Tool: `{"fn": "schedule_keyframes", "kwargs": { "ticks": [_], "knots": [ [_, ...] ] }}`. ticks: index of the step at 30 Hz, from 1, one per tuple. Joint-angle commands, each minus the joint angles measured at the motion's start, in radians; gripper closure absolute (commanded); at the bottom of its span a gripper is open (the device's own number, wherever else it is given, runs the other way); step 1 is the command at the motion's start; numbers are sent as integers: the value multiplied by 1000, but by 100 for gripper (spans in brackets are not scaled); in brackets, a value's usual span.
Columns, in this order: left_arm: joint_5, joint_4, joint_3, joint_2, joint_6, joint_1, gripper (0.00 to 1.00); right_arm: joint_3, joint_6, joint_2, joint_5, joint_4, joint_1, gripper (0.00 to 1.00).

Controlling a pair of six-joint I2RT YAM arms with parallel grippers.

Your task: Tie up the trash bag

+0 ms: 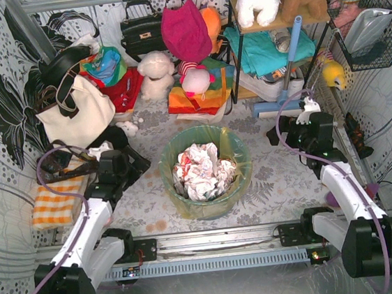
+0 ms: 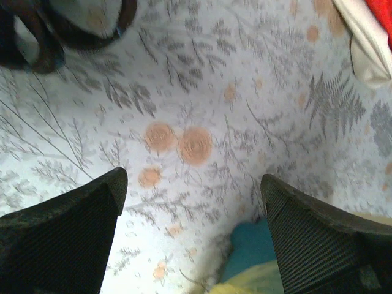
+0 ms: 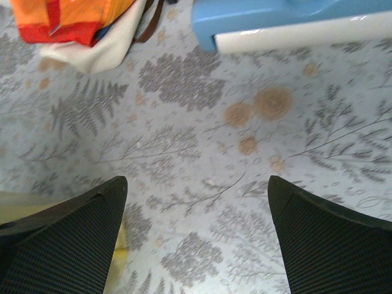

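The trash bag (image 1: 232, 147) is thin yellow plastic lining a teal round bin (image 1: 209, 203) in the middle of the floor, with crumpled white paper (image 1: 200, 171) inside. My left gripper (image 1: 128, 157) is open and empty, to the left of the bin. In the left wrist view (image 2: 193, 184) a yellow bag edge (image 2: 257, 280) and teal bin (image 2: 251, 248) show at the bottom between the fingers. My right gripper (image 1: 294, 128) is open and empty, to the right of the bin. The right wrist view (image 3: 196, 187) shows a yellow strip of bag (image 3: 119, 245) by the left finger.
A cream tote bag with black straps (image 1: 73, 111) stands at the back left, an orange checked cloth (image 1: 55, 204) left of my left arm. Plush toys (image 1: 157, 74), clothes and a black handbag (image 1: 140, 30) crowd the back. A blue floor squeegee (image 3: 288, 21) lies ahead of the right gripper.
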Motion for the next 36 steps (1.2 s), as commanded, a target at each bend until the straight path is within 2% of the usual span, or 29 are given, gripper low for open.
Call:
{"fn": "schedule_keyframes", "kwargs": {
  "ticks": [1,9,16,23,29,36],
  "knots": [
    [164,-76,-29,-36,-84,-25,1,65,55,-21,-145,-165,-6,5],
    [199,-187,-60,-88,-220,-182,4,119,79,-6,-298,-317,-5,16],
    [161,-298,-94,-167,-327,-304,13,96,93,-50,-292,-338,-6,17],
    [111,-328,-183,-278,-435,-377,20,107,91,-55,-297,-347,-5,17],
    [120,-210,-232,-298,-402,-409,26,104,91,-50,-297,-347,-5,17],
    [92,32,-301,-297,-333,-482,37,89,95,-37,-294,-328,-5,17]
  ]
}}
